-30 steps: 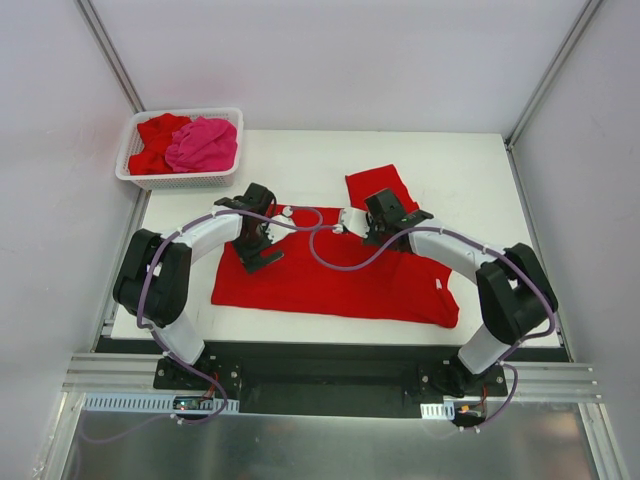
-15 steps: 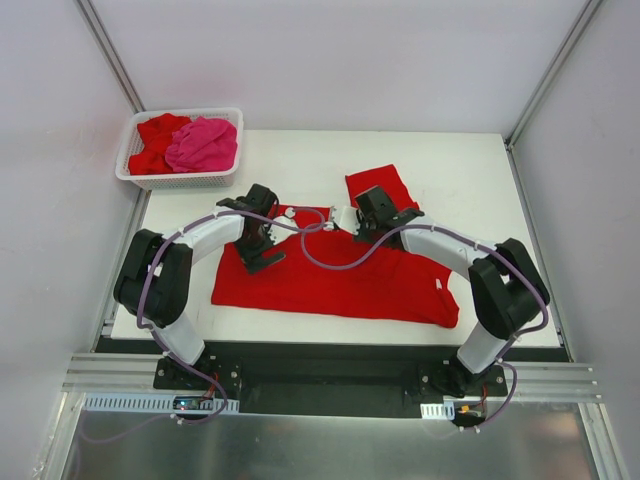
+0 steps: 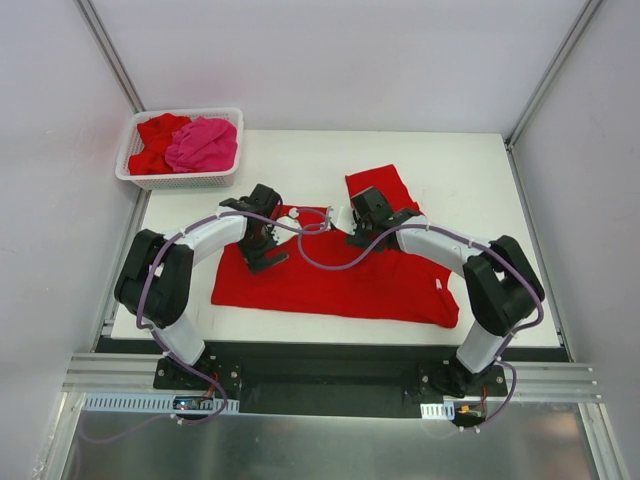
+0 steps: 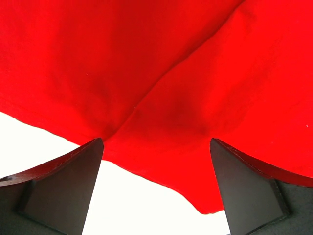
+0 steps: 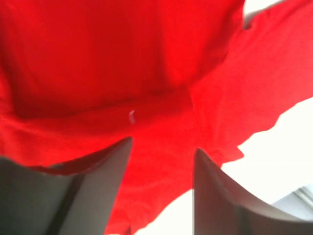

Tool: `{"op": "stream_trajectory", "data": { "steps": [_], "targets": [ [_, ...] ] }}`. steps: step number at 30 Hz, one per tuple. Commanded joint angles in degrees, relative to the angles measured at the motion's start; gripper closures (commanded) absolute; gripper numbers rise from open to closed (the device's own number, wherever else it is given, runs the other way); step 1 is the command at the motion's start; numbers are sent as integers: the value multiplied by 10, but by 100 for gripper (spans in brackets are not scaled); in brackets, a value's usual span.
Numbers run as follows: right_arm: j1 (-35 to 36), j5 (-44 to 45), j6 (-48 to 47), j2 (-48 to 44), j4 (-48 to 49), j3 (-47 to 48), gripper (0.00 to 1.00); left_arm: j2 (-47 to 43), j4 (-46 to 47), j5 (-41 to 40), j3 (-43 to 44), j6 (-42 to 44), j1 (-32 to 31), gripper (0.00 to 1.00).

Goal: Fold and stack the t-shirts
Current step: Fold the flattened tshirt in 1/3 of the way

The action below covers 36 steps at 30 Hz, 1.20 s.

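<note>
**Big red t-shirt flat on the table**

At the table's far-left corner: a white basket, holding a crumpled red t-shirt and a pink t-shirt.

Left of the table's middle: left gripper, spread wide, clasping nothing, low over the big red t-shirt's upper-left part, with bare table showing past the cloth's edge.

Across the table's middle, nearer its front edge: the big red t-shirt itself, lying flat, wider than deep.

Just right of the table's middle: right gripper, fingers partway apart, red folds showing in the gap, nothing pinched.

Toward the table's far side, just behind the right gripper: a smaller piece of red cloth. Cannot tell whether joined to the big red t-shirt.
</note>
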Motion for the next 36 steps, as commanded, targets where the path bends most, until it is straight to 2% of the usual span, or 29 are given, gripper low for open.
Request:
{"op": "stream_trajectory", "data": {
  "steps": [1,6,9,10,12,13,15,19,20,22,25,29,33,36],
  "targets": [
    [-2,43,4,-11,32,15,41,-3,-8,2,15,5,-7,9],
    [-38,77,26,-35,32,40,37,-11,-8,2,8,6,-7,9],
    [-74,83,66,-46,-1,80,20,-14,-9,0,6,7,-7,9],
    [-99,66,83,-43,-28,97,8,-15,-7,-2,6,7,-7,9],
    [-129,34,109,-26,-127,139,0,-13,-5,-7,6,6,-6,9],
    [-163,-18,125,-20,-161,174,4,-12,-2,-15,9,8,-4,9],
    [-197,-65,135,-6,-223,190,4,-6,10,-19,20,4,12,9],
    [-286,-228,176,53,-316,267,4,23,15,-12,112,-49,60,8],
    [-299,-258,210,70,-343,310,4,32,15,-5,132,-57,71,8],
    [-326,-318,238,94,-355,337,3,41,14,8,194,-92,101,9],
    [-329,-377,227,111,-376,383,1,57,12,51,273,-143,136,12],
    [-325,-426,207,163,-460,483,1,82,2,112,333,-181,151,14],
    [-315,-400,190,199,-477,562,1,98,-4,170,333,-186,151,14],
    [-311,-371,185,221,-476,584,3,114,-8,189,315,-170,152,15]
  ]
}}
